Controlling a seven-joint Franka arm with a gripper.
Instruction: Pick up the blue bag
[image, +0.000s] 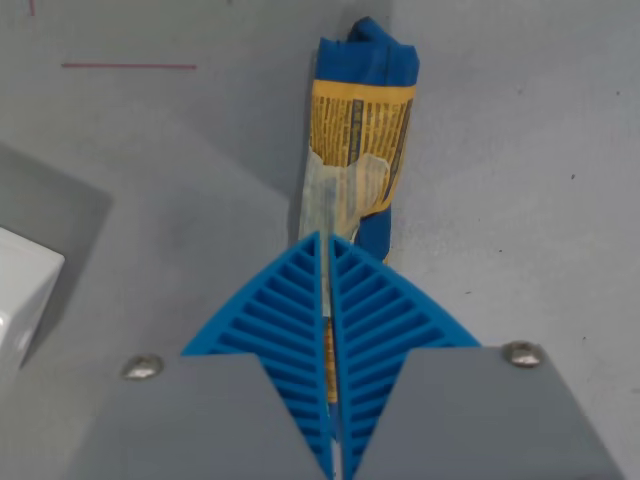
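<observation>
Grey bench (520, 180) fills the wrist view, with a thin red line (128, 66) marked at upper left and a white box corner (22, 290) at the left edge. Up the middle lies the blue and yellow crinkled plastic bag (358, 130), one end beneath the blue ribbed fingers (280, 320) of the end effector (329, 245), which are nearly closed above it. It looks light, soft and slippery; a hold nearer its fuller middle seems safer.

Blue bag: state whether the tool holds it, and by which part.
The tool doesn't hold the blue bag by any part; its nearly shut fingers are above the near end, with nothing between them.
</observation>
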